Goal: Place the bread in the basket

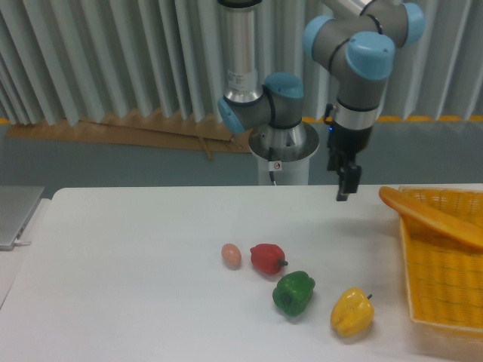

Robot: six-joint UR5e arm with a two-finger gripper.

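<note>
Egg [231,256], red pepper [267,259], green pepper [293,292], yellow pepper [352,312]

basket [441,271]: woven, matt | bread [430,216]: smooth | yellow pepper [352,312]: glossy | table [136,279]: smooth, matt

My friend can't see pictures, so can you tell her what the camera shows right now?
A long orange bread lies slanted across the yellow basket at the table's right edge, one end poking over the rim. The robot's gripper hangs above the white table, left of the basket, holding nothing. An egg and red, green and yellow peppers sit in front.
</note>
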